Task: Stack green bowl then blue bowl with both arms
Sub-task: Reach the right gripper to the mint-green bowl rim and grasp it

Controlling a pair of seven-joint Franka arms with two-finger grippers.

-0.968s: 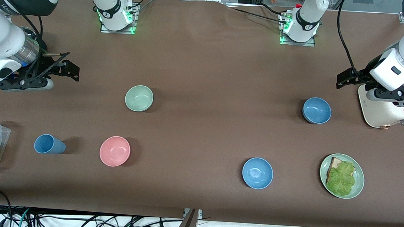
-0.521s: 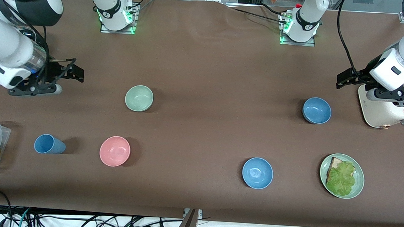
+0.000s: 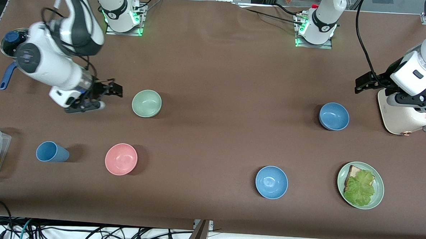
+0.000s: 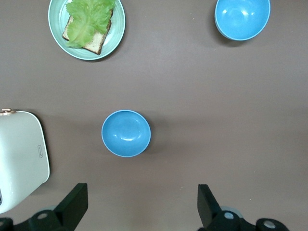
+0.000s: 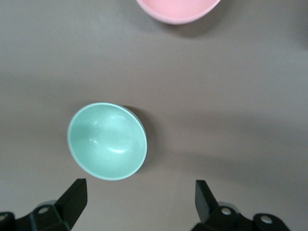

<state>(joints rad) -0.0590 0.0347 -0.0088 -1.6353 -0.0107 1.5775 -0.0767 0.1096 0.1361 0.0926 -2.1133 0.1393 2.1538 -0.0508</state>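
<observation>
The right pincer (image 3: 110,90) is held spread and empty above the table (image 3: 215,62), just beside the green bowl (image 3: 147,103) on the side toward the right arm's end. In the right wrist view the green bowl (image 5: 107,140) is seen upright between the two fingertips (image 5: 72,197), with the pink bowl (image 5: 178,9) at the edge of the picture. The left pincer (image 3: 362,83) is also spread and empty, waiting over the table beside a white appliance (image 3: 407,113) at the left arm's end. The duller blue bowl (image 3: 334,116) stands near it, and is seen in the left wrist view (image 4: 126,133). A brighter blue bowl (image 3: 271,182) and a plate (image 3: 360,185) with bread and lettuce lie nearer to the front camera. A blue cup (image 3: 51,152) is set beside the pink bowl (image 3: 121,159).
</observation>
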